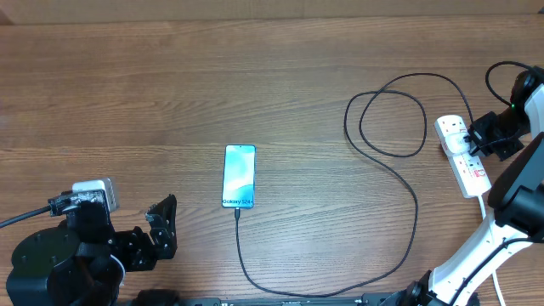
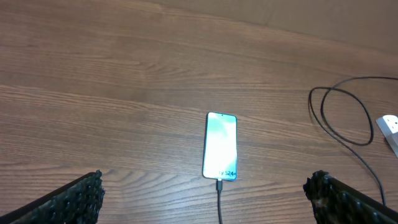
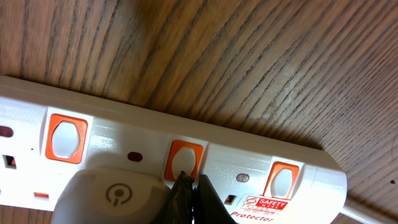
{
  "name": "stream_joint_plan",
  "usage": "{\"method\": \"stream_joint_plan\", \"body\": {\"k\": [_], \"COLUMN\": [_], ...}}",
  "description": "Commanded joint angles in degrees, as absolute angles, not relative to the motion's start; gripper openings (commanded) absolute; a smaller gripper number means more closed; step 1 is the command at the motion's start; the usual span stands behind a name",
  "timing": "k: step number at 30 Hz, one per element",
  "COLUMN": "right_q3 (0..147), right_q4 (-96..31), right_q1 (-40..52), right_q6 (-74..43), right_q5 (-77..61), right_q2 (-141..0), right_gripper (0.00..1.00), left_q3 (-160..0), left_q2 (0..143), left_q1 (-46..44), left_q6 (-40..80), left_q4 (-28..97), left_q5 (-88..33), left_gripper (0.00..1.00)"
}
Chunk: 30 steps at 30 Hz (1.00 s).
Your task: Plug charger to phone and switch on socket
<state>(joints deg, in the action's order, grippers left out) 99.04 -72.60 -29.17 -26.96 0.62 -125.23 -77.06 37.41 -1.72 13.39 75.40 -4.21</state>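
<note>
Phone [image 1: 240, 176] flat, screen up, frame centre on wooden table [image 1: 127, 85]. Charger [image 1: 416, 208] plug tip [image 1: 238, 212] meets phone's lower edge; cable curves right, loops at upper right. Socket [image 1: 463, 157] at right edge, white adapter [image 3: 115, 196] plugged in. Right gripper [image 3: 191, 186] pinched together, tips on middle orange-framed switch [image 3: 183, 160]. Left gripper [image 1: 163, 225] lower left, spread wide, holding nothing.

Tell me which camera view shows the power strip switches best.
The right wrist view: the power strip lies close up, its orange-framed switches clear, the shut right claw at the middle one. Overhead shows it small, partly hidden; left wrist, only a corner.
</note>
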Motion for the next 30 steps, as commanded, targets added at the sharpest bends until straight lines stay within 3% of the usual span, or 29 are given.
{"method": "stream_joint_plan", "body": {"k": [1, 13, 20, 30], "right_q3": [98.5, 94.2, 101.0, 112.2], "right_q4": [-71.4, -69.1, -77.0, -88.3], "right_q1": [-28.2, -28.0, -28.0, -27.7], "right_q6": [-26.5, -26.7, -26.9, -27.2], "right_q5": [-0.1, -0.1, 0.2, 0.3], "right_q2": [-128.0, -128.1, -127.1, -110.1], "right_gripper": [0.04, 0.04, 0.04, 0.04], "left_q3": [-76.9, -76.9, -76.9, -76.9], "left_q2": [37.6, 37.6, 37.6, 37.6], "left_q1": [-1.1, -1.1, -1.1, -1.1], "left_q6": [13.8, 13.8, 13.8, 13.8], "left_q4": [75.4, 76.2, 76.3, 76.3], "left_q5": [-3.6, -3.6, -3.6, -4.6], "left_gripper": [1.00, 1.00, 1.00, 0.99]}}
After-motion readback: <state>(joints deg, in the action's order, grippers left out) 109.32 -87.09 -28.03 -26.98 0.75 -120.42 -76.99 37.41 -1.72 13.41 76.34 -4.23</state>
